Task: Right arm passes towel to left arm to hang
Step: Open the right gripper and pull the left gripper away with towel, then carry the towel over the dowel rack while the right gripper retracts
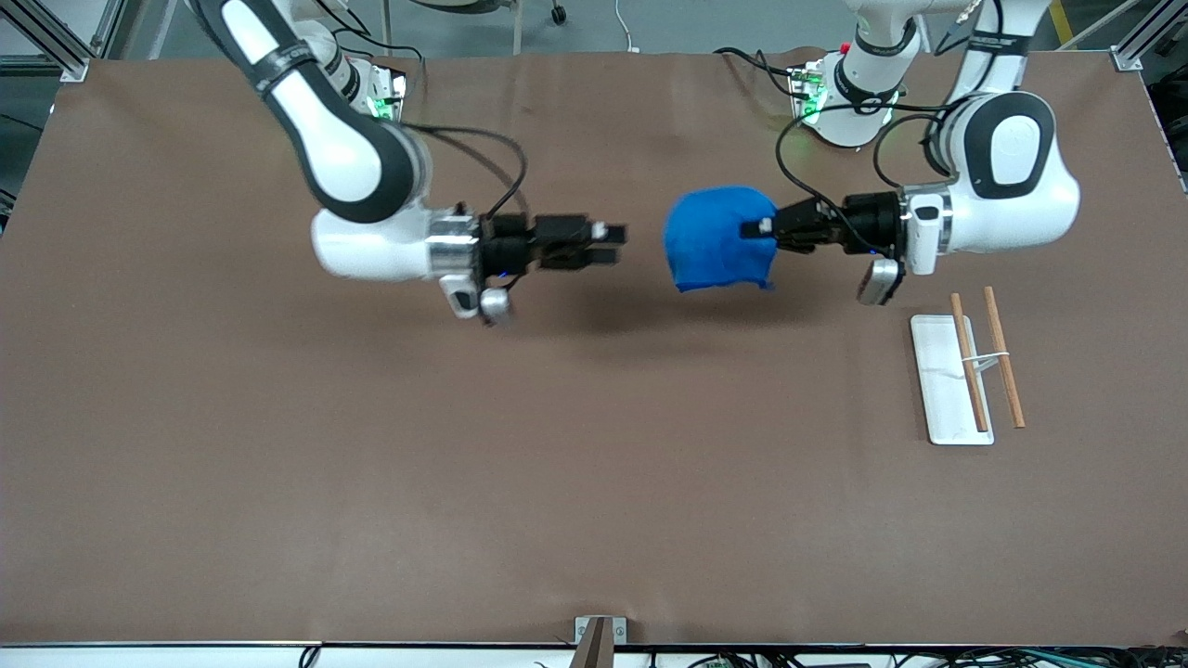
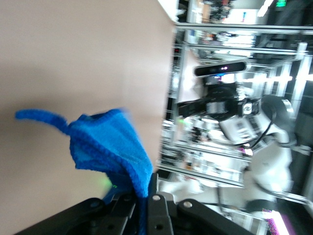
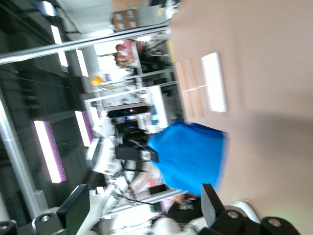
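Observation:
The blue towel hangs in the air over the middle of the table, bunched and drooping from one edge. My left gripper is shut on that edge, on the side toward the left arm's end of the table. In the left wrist view the towel runs down between the closed fingers of the left gripper. My right gripper stands open and empty, level with the towel and a short gap away from it. The right wrist view shows the towel clear of the spread right gripper.
A flat white base lies on the brown table toward the left arm's end, nearer the front camera than the left gripper. Two wooden rods are held up above it by a white support.

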`<action>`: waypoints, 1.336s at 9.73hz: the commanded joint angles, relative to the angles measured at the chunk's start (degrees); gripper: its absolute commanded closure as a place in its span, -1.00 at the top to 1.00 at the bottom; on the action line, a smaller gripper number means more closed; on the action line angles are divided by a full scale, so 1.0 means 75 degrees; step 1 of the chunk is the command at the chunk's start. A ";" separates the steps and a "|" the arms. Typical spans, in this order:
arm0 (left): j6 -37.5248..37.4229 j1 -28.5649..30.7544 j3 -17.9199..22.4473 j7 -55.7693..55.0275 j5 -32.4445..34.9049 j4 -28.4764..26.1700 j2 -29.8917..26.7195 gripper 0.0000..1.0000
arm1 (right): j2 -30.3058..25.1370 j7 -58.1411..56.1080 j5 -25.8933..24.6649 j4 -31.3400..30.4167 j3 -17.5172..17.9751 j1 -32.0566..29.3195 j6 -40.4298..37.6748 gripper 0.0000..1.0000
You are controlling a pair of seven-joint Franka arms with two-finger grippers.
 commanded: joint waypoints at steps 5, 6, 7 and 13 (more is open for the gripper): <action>0.0424 0.0048 0.2160 0.0263 0.4703 0.1505 0.1110 -0.99 | -0.1033 0.1154 -0.6106 -0.0682 -0.1776 -0.1372 -0.1207 1.00; 0.0424 0.0060 0.2513 0.0287 0.5418 0.1857 0.1320 -0.99 | -0.1198 0.1177 -0.6914 -0.0683 -0.2281 -0.1371 -0.1500 1.00; 0.0424 0.0095 0.2714 0.0299 0.5785 0.2267 0.1705 -0.98 | -0.1351 0.1282 -0.7572 -0.0660 -0.2738 -0.1371 -0.1735 1.00; 0.0505 0.0165 0.4027 0.1799 0.5870 0.3406 0.3302 -0.93 | -0.3059 0.2734 -1.1526 -0.0519 -0.3235 -0.1231 -0.2321 1.00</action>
